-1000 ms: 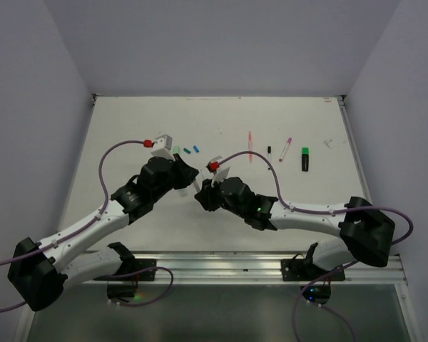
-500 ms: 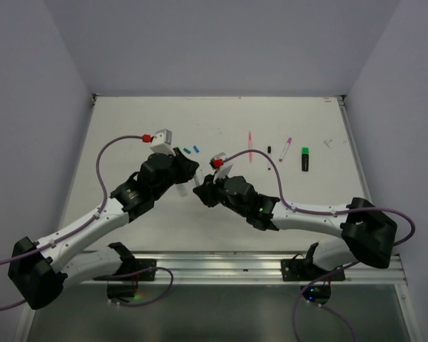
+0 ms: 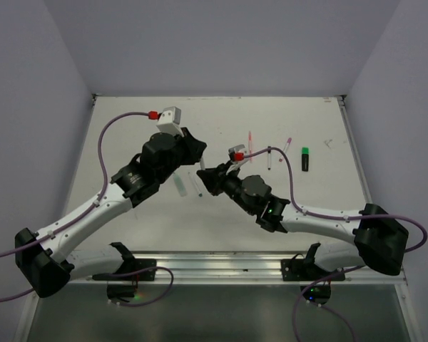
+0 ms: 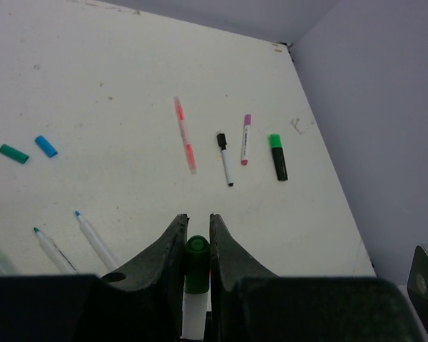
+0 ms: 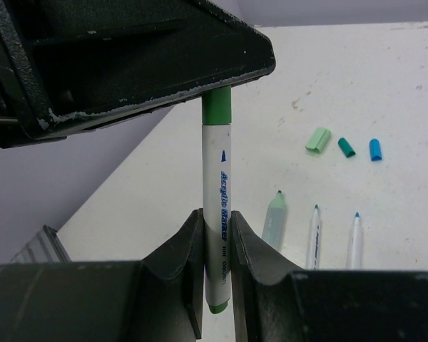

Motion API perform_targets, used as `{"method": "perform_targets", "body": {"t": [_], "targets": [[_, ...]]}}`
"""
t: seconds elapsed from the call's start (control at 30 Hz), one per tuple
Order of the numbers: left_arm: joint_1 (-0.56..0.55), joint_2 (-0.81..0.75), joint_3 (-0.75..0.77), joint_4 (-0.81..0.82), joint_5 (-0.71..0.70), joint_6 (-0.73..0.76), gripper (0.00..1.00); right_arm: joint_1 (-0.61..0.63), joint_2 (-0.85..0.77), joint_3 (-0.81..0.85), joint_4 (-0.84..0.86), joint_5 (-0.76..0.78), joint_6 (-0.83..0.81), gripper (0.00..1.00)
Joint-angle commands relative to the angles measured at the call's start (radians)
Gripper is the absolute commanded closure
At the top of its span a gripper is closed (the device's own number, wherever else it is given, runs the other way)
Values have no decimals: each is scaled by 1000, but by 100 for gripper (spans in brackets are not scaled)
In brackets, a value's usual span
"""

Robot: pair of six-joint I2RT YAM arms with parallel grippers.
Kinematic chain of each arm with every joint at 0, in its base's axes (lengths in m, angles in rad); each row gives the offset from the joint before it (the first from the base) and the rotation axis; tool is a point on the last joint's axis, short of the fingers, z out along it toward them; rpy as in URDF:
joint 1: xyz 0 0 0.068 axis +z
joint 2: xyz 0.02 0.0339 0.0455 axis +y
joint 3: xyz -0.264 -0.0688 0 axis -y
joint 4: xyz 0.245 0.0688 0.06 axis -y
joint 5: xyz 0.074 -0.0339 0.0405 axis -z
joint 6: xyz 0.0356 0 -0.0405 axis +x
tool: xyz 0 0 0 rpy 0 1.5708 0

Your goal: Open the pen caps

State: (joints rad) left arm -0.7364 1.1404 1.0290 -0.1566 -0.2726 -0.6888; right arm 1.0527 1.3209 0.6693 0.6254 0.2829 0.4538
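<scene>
Left gripper (image 4: 197, 226) closed tight on 1 dark green cap (image 4: 196, 251). The cap sits on 1 white pen barrel (image 5: 217, 178), which is clamped in the right gripper (image 5: 215, 228). Beyond and to the right of the right gripper, on the surface (image 5: 392, 78): 3 loose caps, namely pale green cap (image 5: 318, 139), teal cap (image 5: 347, 147) and blue cap (image 5: 375, 149), plus 3 uncapped pens (image 5: 314, 239).

Top external: looking down over the whole bench (image 3: 214, 114) from 6 o'clock.
Left wrist: riding close behind the left tool (image 4: 197, 222), facing 2 o'clock.
Right wrist: riding close behind the right tool (image 5: 215, 217), facing 10 o'clock.
Shared: both wrists are catching the green-capped pen (image 5: 217, 185), teal cap (image 5: 347, 147) and blue cap (image 5: 375, 149).
</scene>
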Motion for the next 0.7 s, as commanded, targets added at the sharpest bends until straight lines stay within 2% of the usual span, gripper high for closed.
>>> {"method": "perform_targets", "body": {"t": [0.0,0.23,0.47,0.67], "targets": [[52,-44,195,382,-238,60,100,38,31,-109,-277,-67,-7,100],[113,-77,226,371,-254,71,100,38,11,-148,-239,-68,-4,100],[193,-99,218,368,-231,-52,100,38,44,-146,-227,-83,-9,100],[209,-103,207,396,-287,-155,100,38,67,-148,-213,-93,-7,100]]}}
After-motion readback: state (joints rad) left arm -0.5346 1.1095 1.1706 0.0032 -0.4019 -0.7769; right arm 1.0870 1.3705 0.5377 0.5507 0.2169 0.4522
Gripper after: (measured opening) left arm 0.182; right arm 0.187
